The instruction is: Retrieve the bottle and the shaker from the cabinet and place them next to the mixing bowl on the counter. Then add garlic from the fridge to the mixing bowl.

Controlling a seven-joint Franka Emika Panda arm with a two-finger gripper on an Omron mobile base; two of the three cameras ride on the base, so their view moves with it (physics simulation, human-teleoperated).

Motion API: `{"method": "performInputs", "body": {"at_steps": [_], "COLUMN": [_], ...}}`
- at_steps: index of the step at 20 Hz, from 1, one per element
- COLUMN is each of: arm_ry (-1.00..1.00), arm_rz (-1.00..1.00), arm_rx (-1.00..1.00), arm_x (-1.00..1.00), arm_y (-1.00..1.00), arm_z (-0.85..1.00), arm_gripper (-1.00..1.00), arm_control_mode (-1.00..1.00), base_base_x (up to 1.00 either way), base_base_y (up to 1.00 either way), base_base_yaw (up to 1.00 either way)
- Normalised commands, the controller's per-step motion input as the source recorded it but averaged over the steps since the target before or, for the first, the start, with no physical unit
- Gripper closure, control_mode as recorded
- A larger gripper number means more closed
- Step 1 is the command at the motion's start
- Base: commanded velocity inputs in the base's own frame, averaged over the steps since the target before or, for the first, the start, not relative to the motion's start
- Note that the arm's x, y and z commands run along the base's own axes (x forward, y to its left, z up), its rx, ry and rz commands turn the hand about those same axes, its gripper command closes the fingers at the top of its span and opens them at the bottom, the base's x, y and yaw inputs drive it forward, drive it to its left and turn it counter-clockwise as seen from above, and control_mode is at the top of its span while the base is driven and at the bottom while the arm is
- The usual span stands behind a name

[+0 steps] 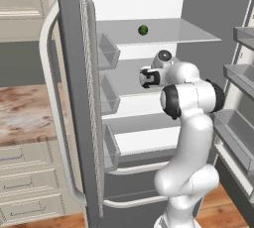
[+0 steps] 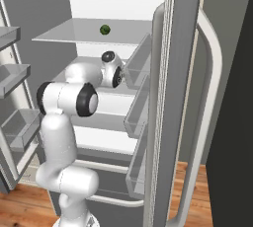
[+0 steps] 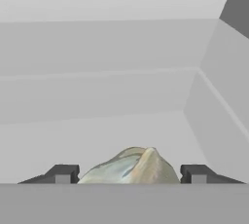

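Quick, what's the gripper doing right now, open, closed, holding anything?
Gripper: open, fingertips on either side of the garlic inside the fridge, with gaps showing, not yet clamped.

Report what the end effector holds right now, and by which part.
Cannot tell. The garlic sits between the spread fingers, with gaps visible on both sides.

An open grey fridge point(image 1: 149, 4) with white glass shelves point(image 1: 163, 36) and door bins point(image 1: 106, 51) stands on wooden floor point(image 1: 223, 212), with a marbled brown counter point(image 1: 27, 115) over cream drawers point(image 1: 25, 182) at nine o'clock
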Motion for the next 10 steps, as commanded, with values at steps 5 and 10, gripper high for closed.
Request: {"method": "performInputs", "body": {"at_steps": [5,10], "arm_ry": [-0.03,-0.01], "arm_rz": [0.0,0.0], "arm_rx": [0.0,0.01], "arm_x": [-1.0,-1.0], "arm_y": [0.04,0.01], "arm_z": [0.32,0.66], "arm_gripper": [1.0,1.0], "arm_control_mode": [-1.0,-1.0], "base_base_x": [0.0,0.0], "base_base_y": [0.0,0.0], "base_base_yaw": [0.0,0.0]}}
